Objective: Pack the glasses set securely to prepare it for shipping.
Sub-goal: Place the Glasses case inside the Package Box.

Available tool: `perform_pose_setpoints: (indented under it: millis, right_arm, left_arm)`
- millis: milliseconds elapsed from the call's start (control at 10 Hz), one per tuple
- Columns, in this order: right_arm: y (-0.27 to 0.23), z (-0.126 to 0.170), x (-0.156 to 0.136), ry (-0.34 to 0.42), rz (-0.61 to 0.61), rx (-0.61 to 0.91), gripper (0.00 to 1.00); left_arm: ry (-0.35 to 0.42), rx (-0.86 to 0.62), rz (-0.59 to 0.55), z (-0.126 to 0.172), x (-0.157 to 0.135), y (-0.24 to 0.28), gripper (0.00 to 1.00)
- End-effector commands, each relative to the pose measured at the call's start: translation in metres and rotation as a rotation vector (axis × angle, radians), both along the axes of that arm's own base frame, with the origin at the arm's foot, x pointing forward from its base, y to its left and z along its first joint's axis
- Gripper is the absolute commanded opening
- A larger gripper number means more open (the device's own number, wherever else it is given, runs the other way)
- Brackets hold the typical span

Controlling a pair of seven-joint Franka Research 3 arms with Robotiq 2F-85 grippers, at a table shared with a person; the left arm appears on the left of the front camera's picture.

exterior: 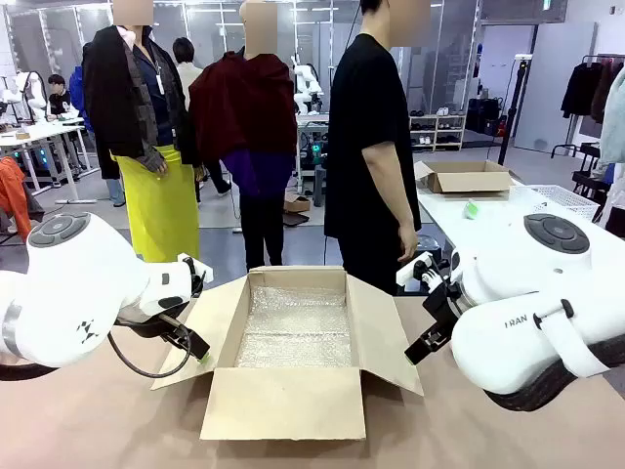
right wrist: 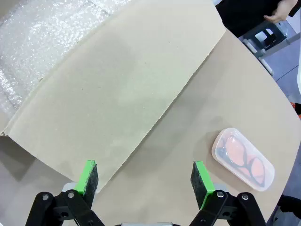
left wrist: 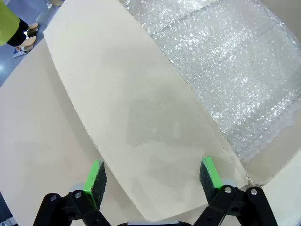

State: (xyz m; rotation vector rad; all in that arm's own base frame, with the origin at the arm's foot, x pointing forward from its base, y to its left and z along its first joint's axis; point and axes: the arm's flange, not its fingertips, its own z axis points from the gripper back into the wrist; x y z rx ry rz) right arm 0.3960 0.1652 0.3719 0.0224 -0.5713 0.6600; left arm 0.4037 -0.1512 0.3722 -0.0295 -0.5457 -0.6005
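Note:
The glasses set is a pale, see-through oblong case [right wrist: 242, 159] lying on the brown table, with a pair of dark-rimmed glasses visible through its lid. It lies to the right of and a little beyond my right gripper [right wrist: 143, 183], which hangs open and empty over the edge of the box's right flap [right wrist: 117, 89]. My left gripper [left wrist: 153, 179] is open too, low over the left flap [left wrist: 141, 122], nothing between its green pads. In the front view the left gripper [exterior: 195, 350] and right gripper [exterior: 420, 347] flank the open cardboard box [exterior: 293, 401].
Bubble wrap [exterior: 296, 327] lines the box floor. A person in black [exterior: 371, 147] stands at the far side of the table just behind the box, one hand [right wrist: 282, 9] hanging near the table edge. A second table behind carries another box [exterior: 467, 176].

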Motion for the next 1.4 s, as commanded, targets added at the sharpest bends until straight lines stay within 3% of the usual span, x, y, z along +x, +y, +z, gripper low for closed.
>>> perform_pose_setpoints:
  millis: [0, 800, 900, 1000, 1300]
  right_arm:
    - [0.0, 0.0, 0.0, 0.0, 0.0, 0.0, 1.0]
    - [0.0, 0.0, 0.0, -0.001, 0.001, -0.001, 1.0]
    - [-0.013, 0.02, 0.002, -0.012, 0.055, -0.039, 1.0]
    - [-0.026, 0.039, 0.005, 0.015, 0.178, -0.053, 1.0]
    - [-0.07, 0.071, 0.037, 0.057, 0.446, -0.248, 1.0]
  left_arm:
    - [0.0, 0.0, 0.0, 0.0, 0.0, 0.0, 1.0]
    - [0.0, 0.0, -0.001, 0.0, 0.0, 0.0, 1.0]
    - [-0.026, 0.005, -0.102, 0.025, -0.02, -0.001, 1.0]
    - [-0.002, -0.03, -0.147, 0.047, -0.035, 0.008, 1.0]
    - [0.166, -0.174, -0.296, 0.098, -0.078, 0.036, 1.0]
